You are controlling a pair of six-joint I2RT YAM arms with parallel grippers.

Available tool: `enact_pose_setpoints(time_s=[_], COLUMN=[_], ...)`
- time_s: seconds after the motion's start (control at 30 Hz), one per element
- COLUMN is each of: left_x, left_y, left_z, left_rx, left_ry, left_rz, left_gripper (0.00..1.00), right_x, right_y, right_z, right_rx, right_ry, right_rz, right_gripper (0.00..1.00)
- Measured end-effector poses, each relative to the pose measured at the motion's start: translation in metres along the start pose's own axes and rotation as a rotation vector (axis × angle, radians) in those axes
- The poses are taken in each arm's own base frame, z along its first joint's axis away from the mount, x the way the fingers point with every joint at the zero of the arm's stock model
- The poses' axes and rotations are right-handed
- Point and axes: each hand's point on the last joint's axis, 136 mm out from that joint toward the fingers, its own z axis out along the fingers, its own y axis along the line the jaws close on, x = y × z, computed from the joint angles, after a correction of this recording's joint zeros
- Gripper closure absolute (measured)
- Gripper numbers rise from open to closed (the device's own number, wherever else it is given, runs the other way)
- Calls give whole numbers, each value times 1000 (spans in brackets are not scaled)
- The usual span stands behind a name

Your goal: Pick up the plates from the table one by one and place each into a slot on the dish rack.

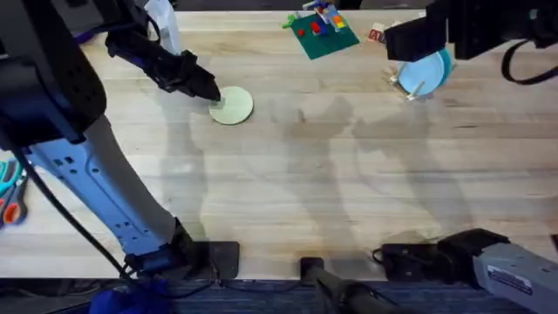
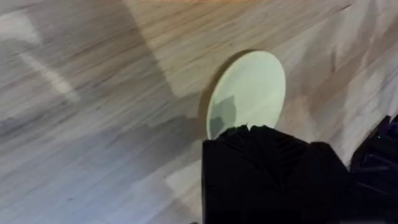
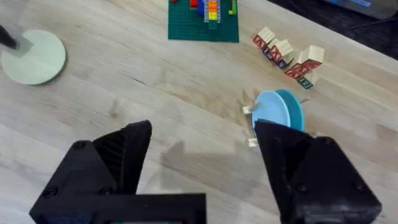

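The pale yellow-cream plate (image 1: 234, 107) lies flat on the table (image 1: 331, 174) at the back left, also seen in the left wrist view (image 2: 252, 87) and far off in the right wrist view (image 3: 36, 57). My left gripper (image 1: 212, 94) sits at that plate's left edge, its black tip covering the rim. The light blue plate (image 1: 427, 70) stands upright in the dish rack (image 1: 406, 85) at the back right, a darker teal plate (image 3: 293, 106) right behind the blue plate (image 3: 272, 112). My right gripper (image 3: 205, 186) hangs open above the table, near the dish rack (image 3: 249, 111), holding nothing.
A green baseplate with coloured bricks (image 1: 321, 33) lies at the back centre, and lettered wooden blocks (image 3: 287, 55) sit beside the rack. Scissors (image 1: 9, 190) lie at the left edge. The broad middle of the table holds only shadows.
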Motion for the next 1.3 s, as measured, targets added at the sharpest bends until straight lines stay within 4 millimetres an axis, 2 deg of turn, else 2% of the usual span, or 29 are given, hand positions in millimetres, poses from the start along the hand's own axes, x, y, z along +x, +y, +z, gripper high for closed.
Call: enact_pose_setpoints(time_s=[0.2,0.63,1.0,1.2,1.3], left_x=[3,-10,-14,-14,-14], left_y=[13,7,5,5,5], left_z=[18,35,38,38,38], left_rx=[28,265,305,305,305], left_ry=[25,-50,-69,-69,-69], left_rz=[-31,-126,-146,-146,-146], left_gripper=[959,958,958,958,958], right_x=[0,0,0,1,2], right_y=[0,0,0,1,9], right_z=[0,0,0,3,11], right_rx=[0,0,0,-6,-48], right_ry=[0,-1,-1,8,26], right_rz=[0,0,8,83,133], right_gripper=[7,7,7,7,7])
